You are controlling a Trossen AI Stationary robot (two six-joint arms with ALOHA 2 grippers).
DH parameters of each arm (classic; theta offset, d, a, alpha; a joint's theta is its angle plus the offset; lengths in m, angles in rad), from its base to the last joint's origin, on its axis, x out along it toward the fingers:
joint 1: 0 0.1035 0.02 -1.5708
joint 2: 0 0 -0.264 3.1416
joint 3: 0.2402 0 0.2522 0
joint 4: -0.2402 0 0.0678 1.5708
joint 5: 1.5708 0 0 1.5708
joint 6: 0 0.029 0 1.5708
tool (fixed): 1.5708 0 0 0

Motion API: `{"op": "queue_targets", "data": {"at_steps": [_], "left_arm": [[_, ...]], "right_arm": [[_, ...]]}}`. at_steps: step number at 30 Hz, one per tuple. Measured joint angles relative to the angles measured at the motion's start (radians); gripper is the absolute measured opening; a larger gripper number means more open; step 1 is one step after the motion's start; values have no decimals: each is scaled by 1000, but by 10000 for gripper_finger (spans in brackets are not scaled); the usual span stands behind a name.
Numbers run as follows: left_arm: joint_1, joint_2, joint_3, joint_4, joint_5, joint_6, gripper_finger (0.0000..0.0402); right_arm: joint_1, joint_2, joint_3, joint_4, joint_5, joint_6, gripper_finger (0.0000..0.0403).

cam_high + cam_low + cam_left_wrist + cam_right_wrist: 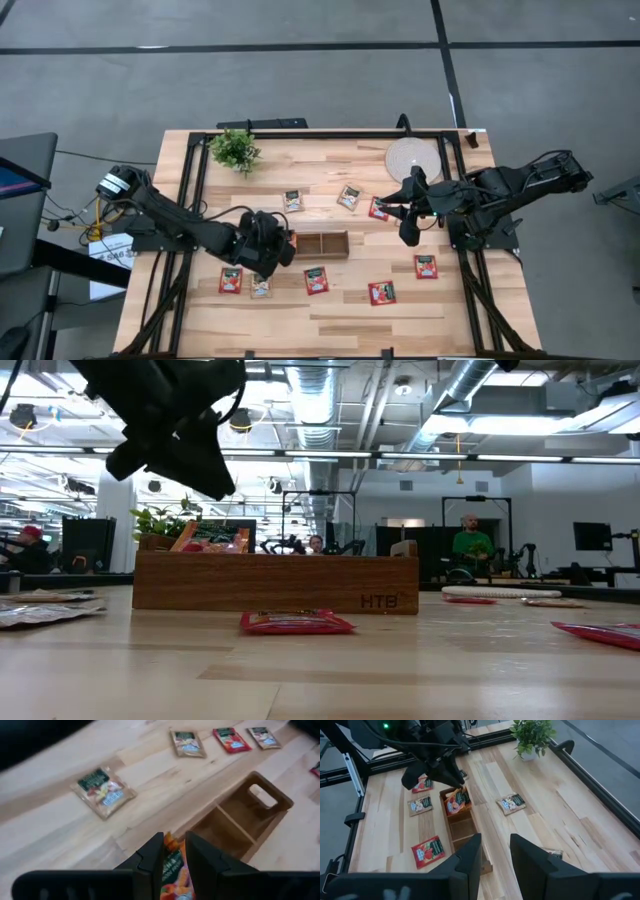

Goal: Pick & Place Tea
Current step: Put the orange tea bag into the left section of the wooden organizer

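Observation:
My left gripper (272, 247) hovers over the left end of the long wooden tray (322, 243) and is part open and empty above a red tea sachet (173, 869). The right wrist view shows this sachet (456, 801) at the tray's end compartment, under the left gripper (451, 776). In the low view, sachet tops (212, 540) stick up above the tray's rim (275, 582). My right gripper (408, 222) is open (495, 851) and holds nothing, just right of a loose sachet (378, 208). Several more sachets lie flat on the table, such as one (317, 280) in front of the tray. My left gripper has nothing between its two fingers (152, 861). The fingers come from above, slanting down toward the tray. The sachet rests tilted below them, its lower end (454, 809) down in the tray's left end compartment.
A small potted plant (235, 150) stands at the far left and a round pale disc (412, 158) at the far right. Loose sachets lie behind the tray (292, 200) (348, 196) and in front (231, 280) (382, 292) (426, 266). Black rails frame the table's sides.

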Motion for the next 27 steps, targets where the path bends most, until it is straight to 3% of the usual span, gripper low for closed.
{"op": "queue_targets", "data": {"at_steps": [9, 27], "left_arm": [[37, 0, 0, 34, 10, -16, 71], [69, 71, 1, 55, 135, -107, 71]], "right_arm": [[0, 0, 0, 0, -1, 1, 97], [0, 0, 0, 0, 0, -16, 97]]}}
